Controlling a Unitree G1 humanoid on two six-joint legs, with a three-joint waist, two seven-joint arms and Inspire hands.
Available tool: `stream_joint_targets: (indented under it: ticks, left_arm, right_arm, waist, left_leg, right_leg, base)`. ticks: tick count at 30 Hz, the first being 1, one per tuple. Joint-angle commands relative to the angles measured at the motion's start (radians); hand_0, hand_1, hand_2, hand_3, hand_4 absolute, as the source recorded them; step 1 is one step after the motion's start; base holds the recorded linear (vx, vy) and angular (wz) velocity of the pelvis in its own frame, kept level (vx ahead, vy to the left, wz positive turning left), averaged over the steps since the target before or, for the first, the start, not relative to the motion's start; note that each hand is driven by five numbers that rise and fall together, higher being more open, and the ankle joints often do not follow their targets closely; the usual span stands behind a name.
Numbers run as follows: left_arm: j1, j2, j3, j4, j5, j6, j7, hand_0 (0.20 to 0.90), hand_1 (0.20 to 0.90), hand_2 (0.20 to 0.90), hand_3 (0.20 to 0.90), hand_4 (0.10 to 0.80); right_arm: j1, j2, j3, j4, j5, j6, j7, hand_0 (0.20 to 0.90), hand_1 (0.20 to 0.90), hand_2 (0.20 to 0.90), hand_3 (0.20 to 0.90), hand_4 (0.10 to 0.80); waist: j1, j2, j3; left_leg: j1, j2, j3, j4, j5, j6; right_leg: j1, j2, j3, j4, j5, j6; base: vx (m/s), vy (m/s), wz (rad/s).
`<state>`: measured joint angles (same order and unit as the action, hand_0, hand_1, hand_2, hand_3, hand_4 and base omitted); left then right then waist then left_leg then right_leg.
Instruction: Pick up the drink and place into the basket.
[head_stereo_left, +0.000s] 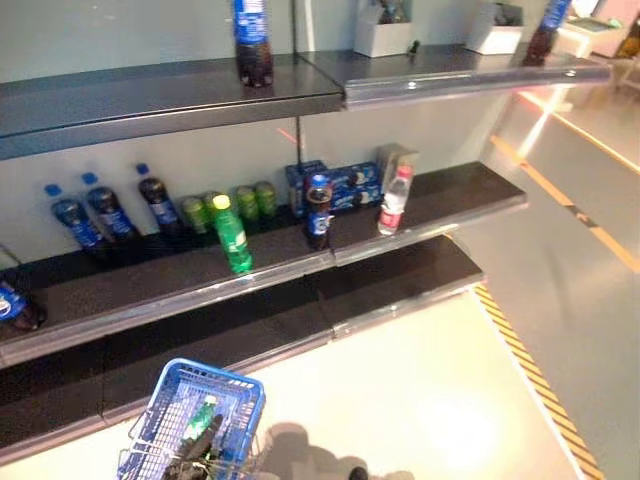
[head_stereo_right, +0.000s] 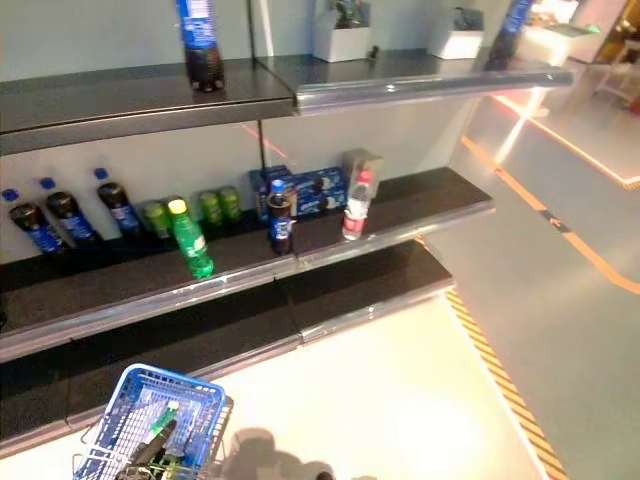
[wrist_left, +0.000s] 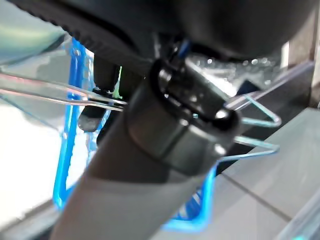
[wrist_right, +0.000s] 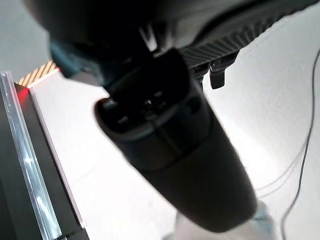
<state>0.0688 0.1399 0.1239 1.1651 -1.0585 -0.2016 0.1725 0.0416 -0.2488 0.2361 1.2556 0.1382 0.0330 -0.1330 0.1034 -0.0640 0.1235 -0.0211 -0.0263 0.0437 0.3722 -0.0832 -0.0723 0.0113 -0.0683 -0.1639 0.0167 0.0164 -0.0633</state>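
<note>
Holding the blue wire basket (head_stereo_left: 190, 420) at the lower left of the head view, with a green bottle (head_stereo_left: 200, 418) lying inside it.

My left hand (head_stereo_left: 205, 440) is showing as dark fingers at the basket's handle; in the left wrist view the metal handle wires (wrist_left: 60, 92) are passing by the fingers (wrist_left: 102, 75), but whether they are curled round the wires I cannot tell. My right hand (wrist_right: 170, 130) is filling its own wrist view over pale floor, and its finger state is likewise not readable. A second green bottle (head_stereo_left: 231, 234) is standing upright on the front edge of the middle shelf (head_stereo_left: 150, 290), left of centre. A dark cola bottle (head_stereo_left: 318, 211) and a clear bottle with a red label (head_stereo_left: 394, 200) are standing further right on that shelf, apart from each other.
</note>
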Motion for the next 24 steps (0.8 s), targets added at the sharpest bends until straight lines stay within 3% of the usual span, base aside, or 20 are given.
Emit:
stream_joint_targets:
  ticks: [1,4,6,7,9,10,11,12,13,14,15,16,17,19,21,22,23,24]
  left_arm:
    - [0.061,0.004,-0.024,-0.033,-0.013,-0.077,-0.062,0.300,0.300,0.300,0.200,0.100]
    - [0.068,-0.007,-0.023,-0.022,-0.021,-0.097,-0.074,0.300,0.300,0.300,0.200,0.100]
    - [0.071,-0.011,-0.024,-0.011,-0.031,-0.112,-0.081,0.300,0.300,0.300,0.200,0.100]
    - [0.069,-0.016,-0.017,-0.023,-0.025,-0.112,-0.071,0.300,0.300,0.300,0.200,0.100]
    - [0.068,-0.016,-0.018,-0.027,-0.032,-0.112,-0.066,0.300,0.300,0.300,0.200,0.100]
    - [0.070,-0.011,-0.011,-0.032,-0.042,-0.111,-0.049,0.300,0.300,0.300,0.200,0.100]
    - [0.068,-0.010,0.009,-0.028,-0.043,-0.116,-0.036,0.300,0.300,0.300,0.200,0.100]
    - [0.067,-0.010,0.016,-0.026,-0.046,-0.118,-0.034,0.300,0.300,0.300,0.200,0.100]
    - [0.063,-0.003,0.034,-0.007,-0.060,-0.132,-0.047,0.300,0.300,0.300,0.200,0.100]
    - [0.057,0.010,0.044,0.006,-0.068,-0.135,-0.064,0.300,0.300,0.300,0.200,0.100]
    - [0.055,0.014,0.047,0.009,-0.072,-0.134,-0.070,0.300,0.300,0.300,0.200,0.100]
    - [0.054,0.022,0.039,0.011,-0.087,-0.137,-0.076,0.300,0.300,0.300,0.200,0.100]
    - [0.053,0.025,0.032,0.013,-0.090,-0.137,-0.076,0.300,0.300,0.300,0.200,0.100]
    - [0.042,0.028,0.017,0.025,-0.090,-0.142,-0.073,0.300,0.300,0.300,0.200,0.100]
    - [0.019,0.029,0.007,0.018,-0.080,-0.135,-0.058,0.300,0.300,0.300,0.200,0.100]
    - [0.005,0.035,-0.005,0.009,-0.085,-0.126,-0.051,0.300,0.300,0.300,0.200,0.100]
    - [-0.002,0.038,-0.010,0.006,-0.091,-0.126,-0.045,0.300,0.300,0.300,0.200,0.100]
    - [-0.014,0.043,-0.017,-0.001,-0.091,-0.117,-0.036,0.300,0.300,0.300,0.200,0.100]
  right_arm:
    - [-0.051,0.010,0.024,0.022,0.028,-0.016,0.021,0.900,0.900,0.900,0.900,0.800]
    - [-0.056,0.019,0.030,0.021,0.025,-0.014,0.014,0.900,0.900,0.900,0.900,0.800]
    - [-0.052,0.030,0.033,0.012,0.019,-0.017,0.010,0.900,0.900,0.900,0.900,0.800]
    - [-0.044,0.042,0.033,-0.007,0.024,-0.015,-0.003,0.900,0.900,0.900,0.900,0.800]
    - [-0.042,0.049,0.036,-0.016,0.026,-0.010,-0.011,0.900,0.900,0.900,0.900,0.800]
    - [-0.047,0.061,0.049,-0.025,0.029,0.007,-0.020,0.900,0.900,0.900,0.900,0.800]
    - [-0.051,0.068,0.055,-0.031,0.034,0.032,-0.030,0.900,0.900,0.900,0.900,0.800]
    - [-0.052,0.070,0.056,-0.033,0.037,0.041,-0.035,0.900,0.900,0.900,0.900,0.800]
    - [-0.055,0.077,0.054,-0.018,0.030,0.049,-0.035,0.900,0.900,0.900,0.900,0.800]
    - [-0.055,0.079,0.054,-0.005,0.010,0.020,-0.016,0.900,0.900,0.900,0.900,0.800]
    - [-0.056,0.078,0.054,-0.002,0.001,0.006,-0.008,0.900,0.900,0.900,0.900,0.800]
    - [-0.061,0.076,0.059,-0.002,-0.004,-0.007,-0.003,0.900,0.900,0.900,0.900,0.800]
    - [-0.066,0.074,0.061,0.003,0.016,-0.006,-0.008,0.900,0.900,0.900,0.900,0.800]
    - [-0.068,0.072,0.054,0.001,0.050,0.004,-0.020,0.900,0.900,0.900,0.900,0.800]
    - [-0.074,0.068,0.043,-0.001,0.049,-0.002,-0.016,0.900,0.900,0.900,0.900,0.800]
    - [-0.078,0.064,0.044,-0.004,0.060,-0.004,-0.019,0.900,0.900,0.900,0.900,0.800]
    - [-0.079,0.063,0.044,-0.006,0.060,-0.004,-0.022,0.900,0.900,0.900,0.900,0.800]
    - [-0.076,0.063,0.045,-0.012,0.061,-0.003,-0.029,0.900,0.900,0.900,0.900,0.800]
  waist:
    - [0.041,0.060,0.041]
    - [0.064,0.077,0.041]
    - [0.078,0.081,0.041]
    - [0.081,0.078,0.033]
    - [0.080,0.066,0.026]
    - [0.084,0.052,0.016]
    - [0.096,0.033,0.010]
    - [0.099,0.029,0.009]
    - [0.099,0.011,0.004]
    - [0.105,0.005,0.000]
    - [0.107,0.003,0.000]
    - [0.106,0.009,-0.004]
    - [0.100,0.007,-0.005]
    - [0.091,0.003,-0.003]
    - [0.077,0.023,0.005]
    - [0.063,0.032,0.017]
    - [0.055,0.034,0.020]
    - [0.033,0.032,0.027]
  left_leg:
    - [-0.041,-0.087,-0.009,-0.173,0.073,0.074]
    - [-0.064,-0.109,-0.011,-0.279,0.118,0.060]
    - [-0.093,-0.116,0.047,-0.310,0.150,0.051]
    - [-0.117,-0.129,0.170,-0.310,0.154,0.058]
    - [-0.109,-0.145,0.194,-0.304,0.123,0.065]
    - [-0.093,-0.151,0.201,-0.297,0.108,0.093]
    - [-0.089,-0.174,0.178,-0.294,0.099,0.106]
    - [-0.089,-0.180,0.172,-0.293,0.098,0.109]
    - [-0.071,-0.174,0.187,-0.287,0.074,0.138]
    - [-0.050,-0.166,0.161,-0.302,0.068,0.153]
    - [-0.043,-0.164,0.148,-0.307,0.068,0.157]
    - [-0.025,-0.137,0.111,-0.305,0.068,0.156]
    - [-0.016,-0.130,0.092,-0.303,0.065,0.151]
    - [-0.009,-0.121,0.044,-0.285,0.061,0.144]
    - [0.010,-0.098,-0.006,-0.274,0.048,0.137]
    - [0.029,-0.092,-0.040,-0.276,0.032,0.136]
    - [0.036,-0.090,-0.055,-0.275,0.023,0.136]
    - [0.052,-0.090,-0.086,-0.268,-0.006,0.133]
  right_leg:
    - [0.088,0.049,-0.043,0.009,-0.029,0.114]
    - [0.114,0.083,-0.035,0.008,-0.049,0.112]
    - [0.138,0.106,-0.049,0.019,-0.078,0.108]
    - [0.160,0.131,-0.085,0.061,-0.098,0.112]
    - [0.168,0.135,-0.092,0.090,-0.110,0.125]
    - [0.162,0.157,-0.110,0.145,-0.120,0.120]
    - [0.175,0.159,-0.102,0.200,-0.077,0.152]
    - [0.179,0.159,-0.100,0.212,-0.063,0.161]
    - [0.162,0.166,-0.088,0.315,0.015,0.200]
    - [0.136,0.172,-0.071,0.453,0.094,0.243]
    - [0.125,0.171,-0.068,0.493,0.113,0.255]
    - [0.070,0.187,-0.036,0.603,0.168,0.275]
    - [0.038,0.181,-0.025,0.606,0.154,0.269]
    - [0.034,0.103,-0.034,0.530,0.076,0.235]
    - [-0.004,0.001,-0.035,0.424,0.054,0.210]
    - [-0.040,-0.046,-0.022,0.334,0.059,0.197]
    - [-0.057,-0.065,-0.007,0.287,0.068,0.194]
    - [-0.088,-0.113,0.046,0.184,0.110,0.201]
  base:
    - [0.358,-0.207,-0.60]
    - [0.314,-0.138,-0.24]
    - [0.407,-0.176,-0.49]
    - [0.410,-0.180,-0.63]
    - [0.382,-0.141,0.11]
    - [0.408,-0.149,0.76]
    - [0.319,-0.145,0.75]
    - [0.318,-0.113,0.20]
    - [0.297,-0.127,-0.18]
    - [0.314,-0.143,-0.17]
    - [0.292,-0.199,0.12]
    - [0.242,-0.206,0.32]
    - [0.293,-0.263,0.41]
    - [0.238,-0.229,0.57]
    - [0.182,-0.275,0.82]
    - [0.174,-0.306,0.76]
    - [0.204,-0.379,0.94]
    - [0.212,-0.408,0.70]
